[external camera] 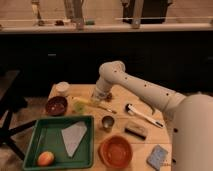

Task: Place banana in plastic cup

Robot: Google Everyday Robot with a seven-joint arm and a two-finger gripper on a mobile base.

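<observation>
Yellow banana in gripper's shut jaws beside plastic cup; an off-centre release could topple the cup.

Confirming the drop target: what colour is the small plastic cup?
Pale yellow-green; the cup sits beside the gripper, camera view.

lab kitchen: dark counter, wooden table of bowls, tool above it
</observation>
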